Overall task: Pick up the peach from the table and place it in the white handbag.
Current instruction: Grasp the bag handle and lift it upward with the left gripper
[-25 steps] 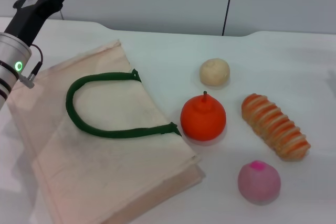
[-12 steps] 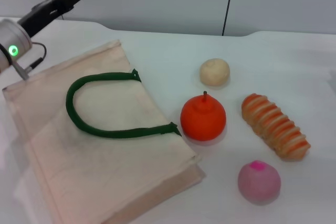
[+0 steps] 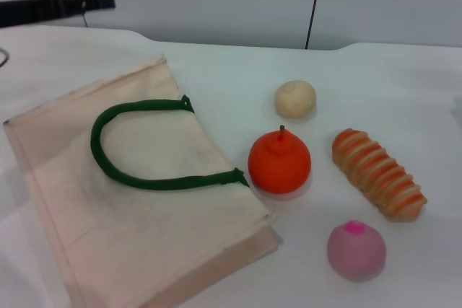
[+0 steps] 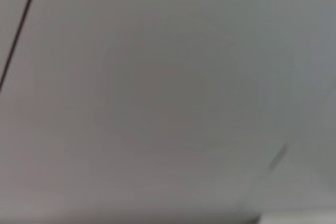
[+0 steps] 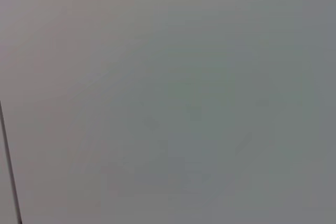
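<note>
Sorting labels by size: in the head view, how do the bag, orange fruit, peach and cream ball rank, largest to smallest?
1. The bag
2. The orange fruit
3. The peach, only slightly smaller and nearer the camera, so unsure
4. The cream ball

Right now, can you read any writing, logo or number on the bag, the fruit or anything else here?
None: no word, label, brand, number or sign shows in any view.
The white handbag is plain cloth with green handles.
The peach carries only a magenta spot, not a sticker or print.
The orange fruit, the cream ball and the striped bread are unmarked.
</note>
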`<state>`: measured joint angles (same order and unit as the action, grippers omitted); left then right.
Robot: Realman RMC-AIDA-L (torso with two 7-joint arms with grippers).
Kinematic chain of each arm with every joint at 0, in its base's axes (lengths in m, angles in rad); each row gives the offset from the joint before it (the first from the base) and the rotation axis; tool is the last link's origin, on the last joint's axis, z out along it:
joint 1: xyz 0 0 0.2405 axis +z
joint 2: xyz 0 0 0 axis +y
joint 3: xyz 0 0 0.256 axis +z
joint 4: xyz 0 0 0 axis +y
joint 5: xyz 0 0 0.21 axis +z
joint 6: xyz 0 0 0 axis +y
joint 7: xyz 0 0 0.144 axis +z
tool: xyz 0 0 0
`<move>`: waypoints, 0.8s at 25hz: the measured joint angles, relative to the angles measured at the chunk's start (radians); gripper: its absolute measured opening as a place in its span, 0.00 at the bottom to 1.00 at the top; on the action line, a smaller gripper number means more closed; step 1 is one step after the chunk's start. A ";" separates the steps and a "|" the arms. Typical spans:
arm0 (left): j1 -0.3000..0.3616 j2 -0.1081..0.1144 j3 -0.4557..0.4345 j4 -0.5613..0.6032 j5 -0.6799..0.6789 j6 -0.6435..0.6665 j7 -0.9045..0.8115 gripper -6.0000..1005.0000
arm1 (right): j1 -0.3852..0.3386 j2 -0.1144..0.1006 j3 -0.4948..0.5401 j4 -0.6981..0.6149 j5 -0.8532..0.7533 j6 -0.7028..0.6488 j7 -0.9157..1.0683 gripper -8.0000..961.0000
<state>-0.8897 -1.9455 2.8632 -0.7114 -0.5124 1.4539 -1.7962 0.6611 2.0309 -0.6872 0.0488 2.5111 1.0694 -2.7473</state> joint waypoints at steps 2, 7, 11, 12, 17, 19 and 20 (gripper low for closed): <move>-0.029 0.008 0.000 -0.123 0.162 0.114 -0.078 0.84 | 0.000 0.000 0.000 -0.001 0.000 0.000 0.000 0.91; -0.053 0.009 0.001 -0.165 0.319 0.158 -0.098 0.83 | 0.000 -0.002 0.000 -0.002 0.000 0.000 0.000 0.91; -0.059 0.011 0.001 -0.153 0.391 0.160 -0.104 0.82 | 0.004 -0.002 0.000 -0.002 0.000 0.000 0.000 0.91; -0.061 0.011 0.001 -0.150 0.406 0.159 -0.105 0.82 | 0.004 -0.002 0.000 -0.001 0.000 0.000 0.000 0.91; -0.066 0.010 0.001 -0.130 0.464 0.140 -0.116 0.82 | 0.006 -0.002 0.000 -0.001 0.000 0.000 0.000 0.90; -0.070 0.012 0.001 -0.109 0.487 0.124 -0.124 0.81 | 0.007 -0.002 0.000 -0.001 0.000 0.000 0.000 0.90; -0.073 0.012 0.001 -0.096 0.500 0.110 -0.128 0.81 | 0.007 -0.002 0.000 -0.001 0.000 0.001 0.000 0.90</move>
<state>-0.9630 -1.9335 2.8638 -0.8078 -0.0122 1.5637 -1.9243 0.6681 2.0293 -0.6872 0.0476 2.5111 1.0703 -2.7473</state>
